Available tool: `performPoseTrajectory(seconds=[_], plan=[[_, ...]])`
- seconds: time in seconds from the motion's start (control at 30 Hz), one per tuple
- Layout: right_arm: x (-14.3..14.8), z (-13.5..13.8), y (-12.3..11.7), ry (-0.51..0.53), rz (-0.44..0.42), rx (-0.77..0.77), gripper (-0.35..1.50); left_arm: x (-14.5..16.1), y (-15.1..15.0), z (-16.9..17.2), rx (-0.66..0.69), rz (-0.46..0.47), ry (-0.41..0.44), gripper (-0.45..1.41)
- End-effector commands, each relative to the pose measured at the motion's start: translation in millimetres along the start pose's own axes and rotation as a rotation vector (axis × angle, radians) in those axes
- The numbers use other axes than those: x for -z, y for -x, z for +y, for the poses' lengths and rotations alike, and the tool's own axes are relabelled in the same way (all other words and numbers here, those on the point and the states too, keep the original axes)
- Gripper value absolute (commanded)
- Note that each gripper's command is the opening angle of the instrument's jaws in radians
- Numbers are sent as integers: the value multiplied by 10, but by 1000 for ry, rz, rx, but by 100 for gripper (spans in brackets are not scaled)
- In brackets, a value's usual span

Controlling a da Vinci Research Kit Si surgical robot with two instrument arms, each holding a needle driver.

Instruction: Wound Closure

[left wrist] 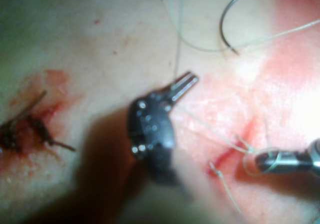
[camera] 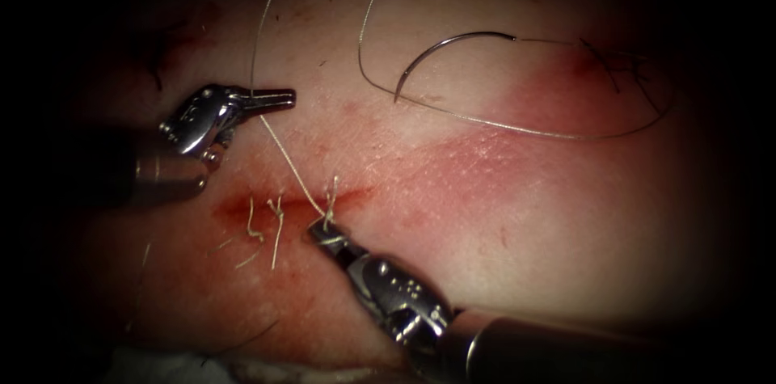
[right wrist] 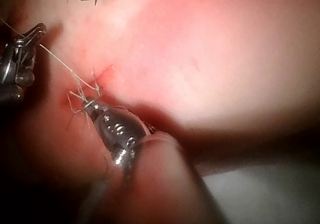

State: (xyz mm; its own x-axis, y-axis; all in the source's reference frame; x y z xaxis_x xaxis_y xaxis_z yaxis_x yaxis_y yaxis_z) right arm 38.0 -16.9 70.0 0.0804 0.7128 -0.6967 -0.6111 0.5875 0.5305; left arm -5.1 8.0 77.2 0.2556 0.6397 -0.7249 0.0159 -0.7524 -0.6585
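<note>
Left tool (camera: 279, 98): polished silver metal, slim tapered jaws on a rounded, wristed head
Left tool head: reads dark in the left wrist view, small bright rivets dotted along its side
Left shaft (camera: 166, 174): smooth metallic tube, dull grey-brown, wider than the head
Right tool (camera: 323, 232): short narrow jaws, silver, on a bulkier hinged clevis
Right tool head: shiny steel, a cluster of small round rivets or pins on its flat face
Right shaft (camera: 533, 352): dark smooth cylinder with a lighter metal collar where it meets the wrist
</note>
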Motion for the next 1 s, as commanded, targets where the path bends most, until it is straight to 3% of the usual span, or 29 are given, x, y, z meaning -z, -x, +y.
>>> performPoseTrajectory(seconds=[0.03,0.17,0.33,0.43,0.6,0.7,0.8,1.0], plan=[[-2,-15,11,-15,-9,4,-35,-4,7,-7,3,1,-3,-45],[-1,-29,27,-49,-41,21,-35,-8,-6,-26,7,-7,-6,-45],[0,-29,36,-89,-69,48,-35,-19,-38,-43,7,-25,-5,-45],[-2,-25,40,-168,-123,132,-35,-33,-60,-58,1,-39,-1,-45],[0,-21,44,-316,-246,424,-35,-51,-69,-72,2,-53,4,-45],[3,-19,40,-450,-300,790,-35,-56,-69,-76,1,-63,11,-45],[8,-18,41,-492,-354,974,-35,-58,-70,-80,2,-68,11,-45],[9,-15,34,-548,-347,1189,-35,-61,-83,-96,7,-69,12,-45]])
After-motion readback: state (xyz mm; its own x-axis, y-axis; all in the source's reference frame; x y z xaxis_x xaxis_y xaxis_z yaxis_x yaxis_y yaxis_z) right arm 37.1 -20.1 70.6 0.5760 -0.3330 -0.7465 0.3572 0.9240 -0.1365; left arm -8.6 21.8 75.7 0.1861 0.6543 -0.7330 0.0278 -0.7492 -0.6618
